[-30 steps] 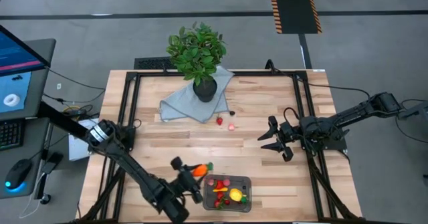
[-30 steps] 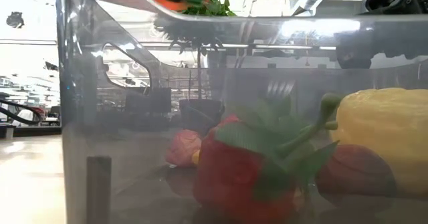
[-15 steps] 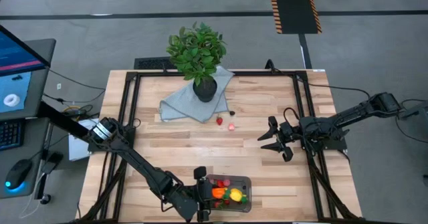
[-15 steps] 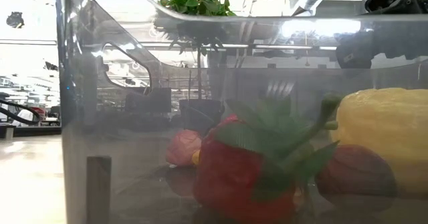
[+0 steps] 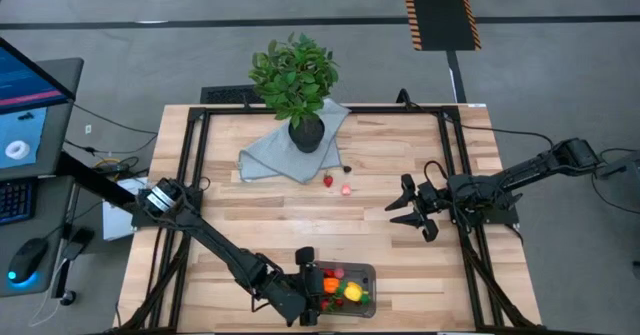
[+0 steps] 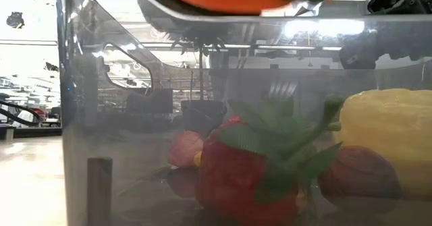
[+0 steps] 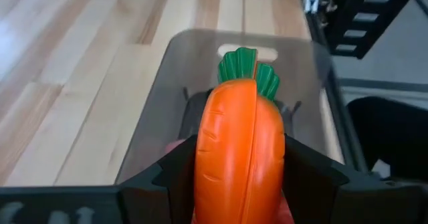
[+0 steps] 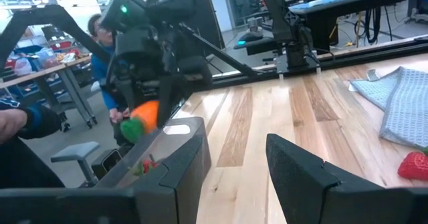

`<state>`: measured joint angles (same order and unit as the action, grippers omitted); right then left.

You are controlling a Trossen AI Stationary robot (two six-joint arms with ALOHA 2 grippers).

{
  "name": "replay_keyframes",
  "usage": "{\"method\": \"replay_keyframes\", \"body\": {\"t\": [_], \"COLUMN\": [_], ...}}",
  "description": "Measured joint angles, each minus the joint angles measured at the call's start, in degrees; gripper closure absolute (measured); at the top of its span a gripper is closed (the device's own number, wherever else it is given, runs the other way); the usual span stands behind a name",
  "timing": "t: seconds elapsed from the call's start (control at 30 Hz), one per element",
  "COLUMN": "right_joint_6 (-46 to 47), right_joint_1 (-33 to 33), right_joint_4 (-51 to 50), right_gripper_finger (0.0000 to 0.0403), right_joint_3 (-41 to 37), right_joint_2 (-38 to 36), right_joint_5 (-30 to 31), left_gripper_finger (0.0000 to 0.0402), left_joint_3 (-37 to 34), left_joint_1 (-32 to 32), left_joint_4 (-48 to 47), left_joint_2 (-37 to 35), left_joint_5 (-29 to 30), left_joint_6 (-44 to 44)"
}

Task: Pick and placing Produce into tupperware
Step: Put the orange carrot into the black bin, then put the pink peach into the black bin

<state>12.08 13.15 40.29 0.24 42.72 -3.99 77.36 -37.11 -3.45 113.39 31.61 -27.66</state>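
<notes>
Compared with a second ago, the left hand has been carried from beside the tupperware to a place over its left end, and the carrot, clamped between the dark fingers, is now held above the open tub; in the low view its orange body has dropped into sight at the rim, where half a second ago only the plant was seen. From this it is judged that the carry is nearly finished and only the release is left. Inside the tub a yellow pepper, a strawberry and other small red pieces are already lying. Two more pieces, a red strawberry and a pink berry, are left on the counter near the cloth, well apart from the tub. The tub is set close to the counter's near edge, so little room is left on that side, while the wood between it and the plant is bare. The right hand, fingers apart, is parked at the right, well clear of the tub.
</notes>
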Motion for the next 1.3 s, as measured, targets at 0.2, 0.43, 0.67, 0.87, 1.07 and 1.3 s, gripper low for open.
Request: {"method": "replay_keyframes", "body": {"t": [0.2, 0.43, 0.67, 0.87, 1.07, 1.3], "right_joint_6": [0.0, 0.0, 0.0, 0.0, 0.0, 0.4], "right_joint_1": [1.0, 1.8, 2.6, 2.6, 2.6, 2.6], "right_joint_4": [-0.1, -0.1, -0.1, -0.1, -0.1, -0.1], "right_gripper_finger": [0.0215, 0.0218, 0.0216, 0.0218, 0.0215, 0.0218], "right_joint_3": [0.0, 0.0, 0.0, 0.0, 0.0, 0.0], "right_joint_2": [0.0, 0.0, 0.0, 0.0, 0.0, 0.0], "right_joint_5": [1.0, 1.1, 1.1, 1.2, 1.2, 1.2], "left_gripper_finger": [0.023, 0.0197, 0.0122, 0.0094, 0.0093, 0.0093], "left_joint_3": [0.0, 0.0, 0.0, 0.0, 0.0, 0.0], "left_joint_1": [1.2, 1.3, 1.3, 0.9, 0.0, -0.9], "left_joint_4": [0.5, 3.5, 2.8, 3.7, 8.0, 11.1], "left_joint_2": [1.2, 1.1, 1.1, 1.1, 0.8, -3.0], "left_joint_5": [0.5, -1.9, 1.3, 2.9, 1.1, -3.8], "left_joint_6": [-3.3, -0.6, -0.7, 3.2, 13.8, 24.4]}}
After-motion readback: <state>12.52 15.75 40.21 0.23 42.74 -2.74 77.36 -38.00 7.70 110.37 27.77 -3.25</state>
